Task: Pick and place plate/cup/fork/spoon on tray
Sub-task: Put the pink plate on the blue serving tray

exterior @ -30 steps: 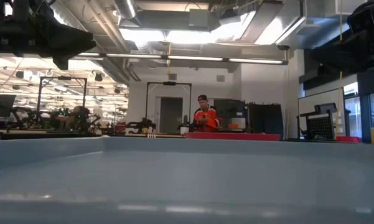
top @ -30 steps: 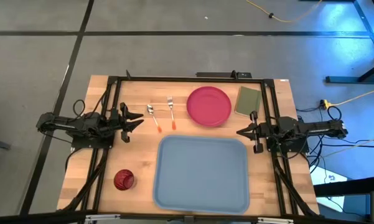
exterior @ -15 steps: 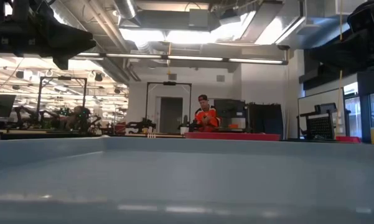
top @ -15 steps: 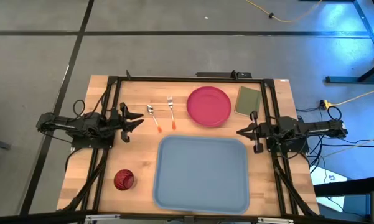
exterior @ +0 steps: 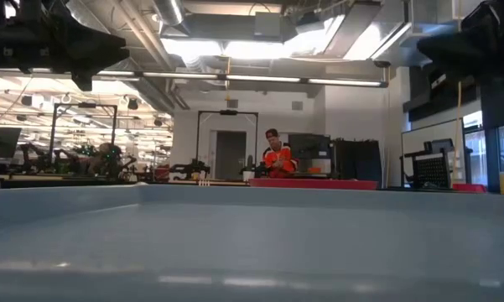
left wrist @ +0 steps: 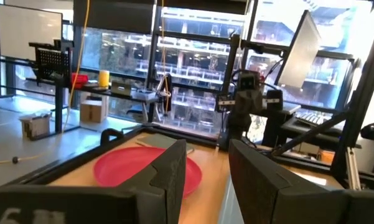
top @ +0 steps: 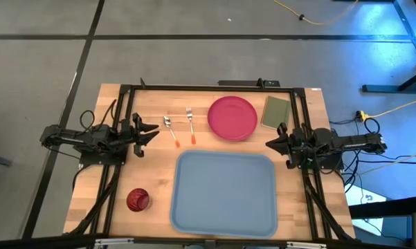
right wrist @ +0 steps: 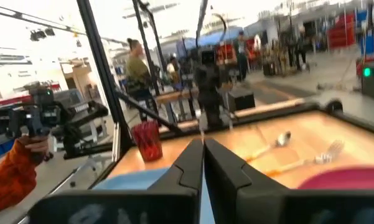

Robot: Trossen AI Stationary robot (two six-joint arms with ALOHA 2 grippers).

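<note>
The pink-red plate lies flat at the table's far middle and also shows in the left wrist view. The fork and the spoon lie side by side to its left. The dark red cup stands at the near left. The light blue tray lies at the near middle. My left gripper is open and empty, left of the spoon, above the table. My right gripper is shut and empty, beyond the tray's far right corner; its fingers lie close together.
A small green pad lies right of the plate. A black frame runs along the table's far edge and down both sides. People show in the room beyond the table.
My right arm has shifted a little in place; in the low view its dark shape sits higher than before. The plate, cup, fork, spoon and tray have stayed where they were.
</note>
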